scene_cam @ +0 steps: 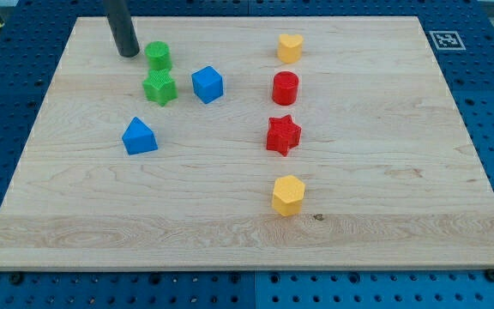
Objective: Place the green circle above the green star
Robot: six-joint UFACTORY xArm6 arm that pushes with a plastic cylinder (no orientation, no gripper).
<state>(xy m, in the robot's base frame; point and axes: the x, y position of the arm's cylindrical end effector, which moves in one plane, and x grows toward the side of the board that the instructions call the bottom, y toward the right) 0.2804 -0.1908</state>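
Observation:
The green circle [159, 56] stands near the view's top left, directly above the green star [159, 87] and almost touching it. My tip [129, 53] rests on the board just left of the green circle, with a small gap between them. The rod rises from the tip out of the view's top.
A blue cube [207, 84] sits right of the green star. A blue triangular block [139, 136] lies below-left. A yellow block [289, 48], red circle [286, 87], red star [283, 135] and yellow hexagon [287, 195] form a column at centre-right. The wooden board [401, 172] lies on a blue pegboard.

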